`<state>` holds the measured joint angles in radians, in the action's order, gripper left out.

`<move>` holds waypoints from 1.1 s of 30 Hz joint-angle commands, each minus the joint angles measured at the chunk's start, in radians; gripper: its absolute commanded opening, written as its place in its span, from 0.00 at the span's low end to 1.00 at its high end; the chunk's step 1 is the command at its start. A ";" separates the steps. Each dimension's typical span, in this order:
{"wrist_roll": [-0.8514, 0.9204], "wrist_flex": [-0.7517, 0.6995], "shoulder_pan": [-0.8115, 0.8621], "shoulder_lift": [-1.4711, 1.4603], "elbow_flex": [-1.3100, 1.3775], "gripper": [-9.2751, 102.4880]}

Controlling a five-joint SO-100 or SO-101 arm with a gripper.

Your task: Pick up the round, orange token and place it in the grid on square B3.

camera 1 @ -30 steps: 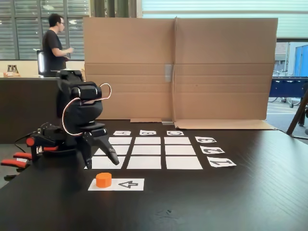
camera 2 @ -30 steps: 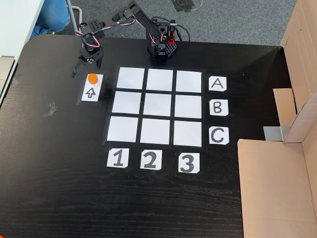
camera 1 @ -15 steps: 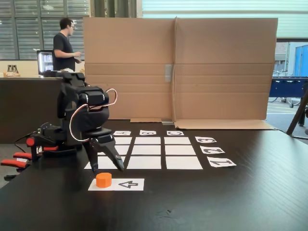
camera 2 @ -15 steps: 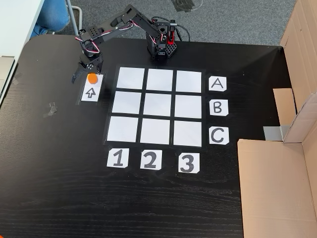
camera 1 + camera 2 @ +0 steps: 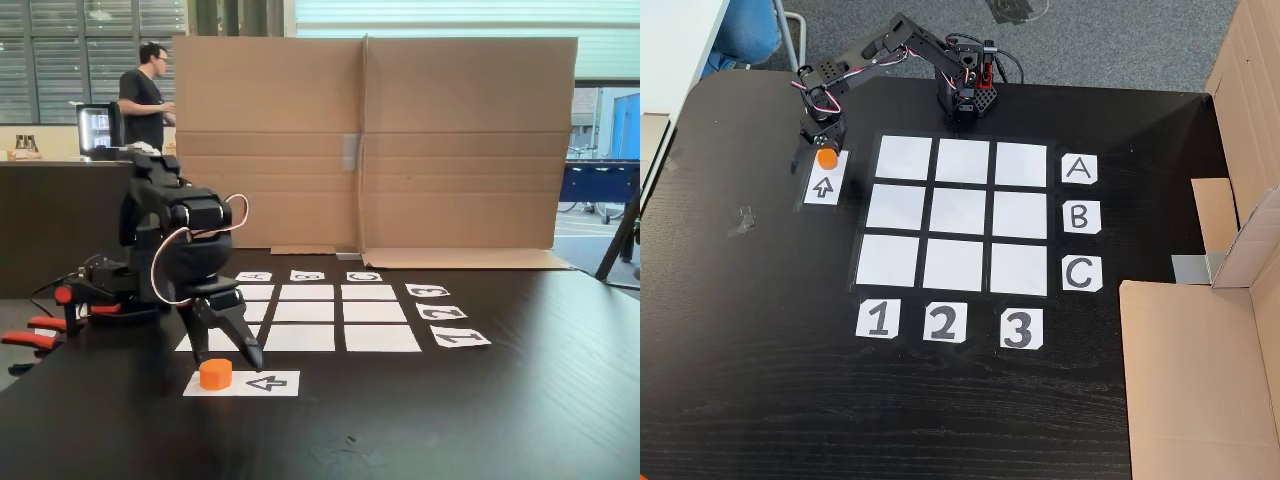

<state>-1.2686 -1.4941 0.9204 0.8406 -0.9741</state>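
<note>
Hovering over item one: the small bright orange cylindrical plastic token point(image 5: 215, 373), standing upright at one end of the white paper strip printed with an arrow point(image 5: 262, 383), on the black wood-grain table point(image 5: 480, 420). Item two: my black two-finger gripper point(image 5: 232, 345), tilted down just above and behind the token, jaws fully open; in the top-down fixed view the gripper point(image 5: 817, 155) sits directly over the token point(image 5: 826, 157), fingers straddling it but apparently not yet touching. Item three: the grid of nine white paper rectangles point(image 5: 956, 215), just beside the strip. Item four: square B3, the plain white cell point(image 5: 1020, 214) in the row of card B and the column of card 3, well apart from the token. Handling note, by my judgement: I should lower until the fingertips bracket the puck's side wall near its base, keep it centred between them, close squarely so it does not squirt out, then lift straight before crossing.
</note>
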 commanded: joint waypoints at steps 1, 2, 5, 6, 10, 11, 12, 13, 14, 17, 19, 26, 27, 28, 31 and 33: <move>0.015 0.012 -0.014 0.006 0.032 0.12; 0.015 0.015 -0.014 0.006 0.031 0.11; 0.031 0.020 -0.014 0.005 0.026 0.08; 0.032 0.021 -0.014 0.005 0.026 0.08; 0.044 0.025 -0.006 0.015 0.026 0.08; 0.051 0.025 -0.003 0.025 0.025 0.08; 0.052 0.029 0.000 0.037 0.025 0.08; 0.052 0.034 0.005 0.052 0.023 0.08; 0.052 0.040 0.008 0.074 0.018 0.08; 0.051 0.051 0.020 0.155 0.009 0.08; 0.051 0.060 0.021 0.230 -0.009 0.08; 0.077 0.075 -0.029 0.531 -0.144 0.08; 0.080 0.074 -0.048 0.574 -0.169 0.08; 0.084 0.075 -0.071 0.626 -0.201 0.08; 0.106 0.067 -0.176 0.798 -0.316 0.08; 0.101 0.043 -0.264 0.876 -0.345 0.08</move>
<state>-1.1735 -1.4343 0.7363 1.5555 -1.2855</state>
